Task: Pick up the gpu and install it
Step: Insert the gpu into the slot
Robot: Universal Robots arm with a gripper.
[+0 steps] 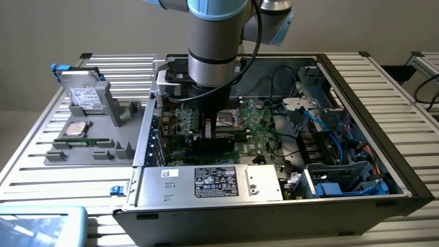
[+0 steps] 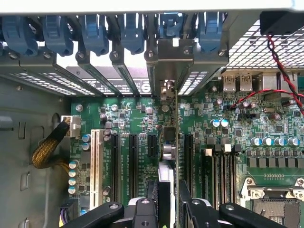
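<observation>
The gpu [image 2: 176,124] appears edge-on in the wrist view as a thin upright board above a black motherboard slot. Its metal end bracket [image 2: 167,53] sits against the case's rear slot openings. My gripper [image 2: 172,199] is shut on the card's near end, one black finger [image 2: 159,194] on each side. In the exterior view the gripper [image 1: 214,133] reaches down into the open computer case [image 1: 404,175], and the dark card [image 1: 223,139] lies low over the green motherboard [image 1: 257,146]. Whether the card is fully seated I cannot tell.
A grey fixture [image 1: 89,149] at the exterior view's left carries a silver drive box [image 1: 86,95] and a square processor chip [image 1: 75,128]. The power supply [image 1: 213,182] fills the case front; blue cables [image 1: 329,128] crowd the exterior view's right. Blue slot clips [image 2: 95,33] and a yellow-sleeved cable [image 2: 47,149] stand nearby.
</observation>
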